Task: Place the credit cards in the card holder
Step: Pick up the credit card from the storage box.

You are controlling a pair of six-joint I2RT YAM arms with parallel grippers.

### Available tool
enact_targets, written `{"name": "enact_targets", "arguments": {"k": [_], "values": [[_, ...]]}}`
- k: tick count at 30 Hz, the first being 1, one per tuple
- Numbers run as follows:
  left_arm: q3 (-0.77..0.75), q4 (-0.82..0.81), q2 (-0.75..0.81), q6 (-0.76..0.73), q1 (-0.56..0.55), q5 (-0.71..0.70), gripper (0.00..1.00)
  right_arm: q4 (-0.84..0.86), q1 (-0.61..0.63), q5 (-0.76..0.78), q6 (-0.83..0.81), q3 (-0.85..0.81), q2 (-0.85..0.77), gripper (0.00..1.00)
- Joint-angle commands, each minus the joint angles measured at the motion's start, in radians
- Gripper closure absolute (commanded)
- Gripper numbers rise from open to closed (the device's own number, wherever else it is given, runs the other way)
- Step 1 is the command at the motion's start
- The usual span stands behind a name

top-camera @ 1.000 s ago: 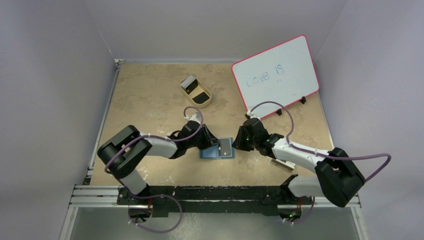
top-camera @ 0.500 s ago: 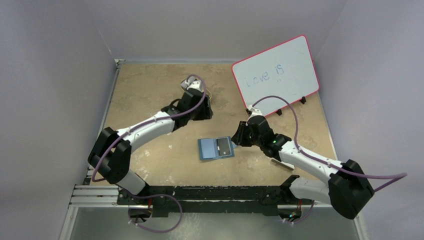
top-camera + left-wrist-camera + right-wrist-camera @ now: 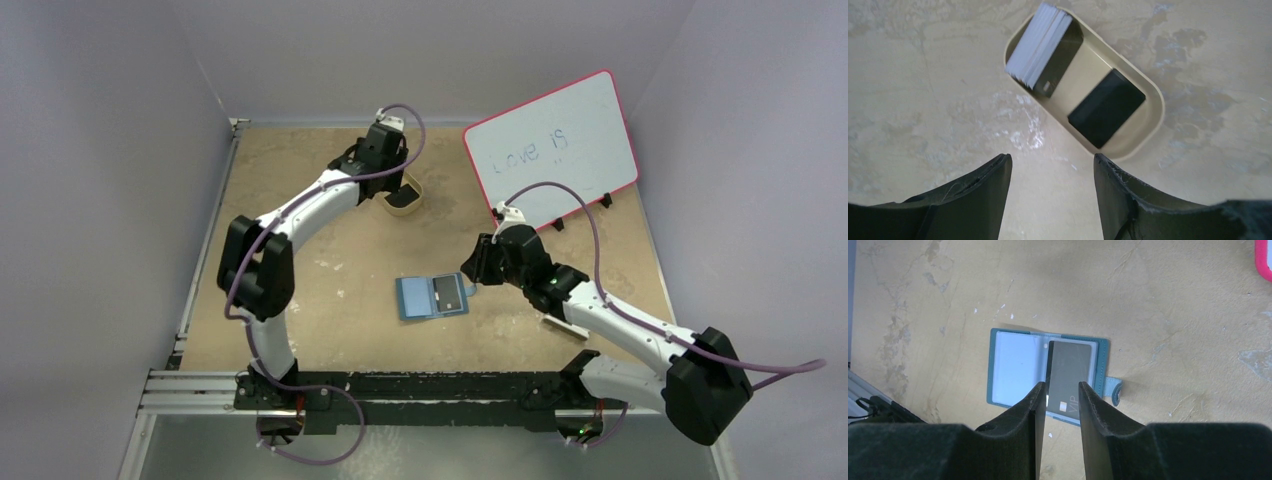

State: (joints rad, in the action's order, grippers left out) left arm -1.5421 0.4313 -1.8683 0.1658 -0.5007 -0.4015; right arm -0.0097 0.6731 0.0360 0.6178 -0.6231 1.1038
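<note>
Mottled tan table [image 3: 300, 230] carries the open teal card holder [image 3: 1015, 365], one grey card [image 3: 1070, 370] already pocketed; the right hand [image 3: 1061, 386] hovers over it, fingers narrowly apart, empty. Left hand [image 3: 1052, 160], fingers wide apart, hangs above the oval tray [image 3: 1154, 97] of credit cards [image 3: 1105, 115]: one black, plus a white stack [image 3: 1040, 45]. Fetching another seems the step; next, descend and pinch one card's edges.

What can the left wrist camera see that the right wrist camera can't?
Only the left wrist view shows the tan tray, holding a stack of white cards and a black card, beyond the open left gripper. Only the right wrist view shows the open blue card holder with a dark card on it, plus a pink whiteboard corner, beyond the right gripper. Both show the beige table.
</note>
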Motion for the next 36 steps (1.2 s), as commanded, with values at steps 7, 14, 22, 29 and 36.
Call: {"name": "enact_targets", "arguments": {"k": [7, 14, 22, 29, 36], "values": [[-0.336, 0.076, -0.299, -0.249, 0.038, -0.148, 0.34, -0.051, 0.003, 0.034, -0.021, -0.090, -0.017, 0.67], [-0.432, 0.073, -0.394, -0.281, 0.057, -0.161, 0.33, -0.055, 0.003, 0.036, 0.006, -0.099, -0.017, 0.67], [-0.471, 0.077, -0.457, -0.305, 0.060, -0.181, 0.34, -0.093, 0.003, 0.042, 0.015, -0.120, -0.018, 0.67], [-0.469, 0.053, -0.475, -0.319, 0.064, -0.181, 0.34, -0.119, 0.003, 0.030, 0.020, -0.109, -0.044, 0.67], [-0.499, 0.069, -0.501, -0.328, 0.066, -0.240, 0.42, -0.122, 0.003, 0.034, 0.024, -0.094, -0.063, 0.67]]}}
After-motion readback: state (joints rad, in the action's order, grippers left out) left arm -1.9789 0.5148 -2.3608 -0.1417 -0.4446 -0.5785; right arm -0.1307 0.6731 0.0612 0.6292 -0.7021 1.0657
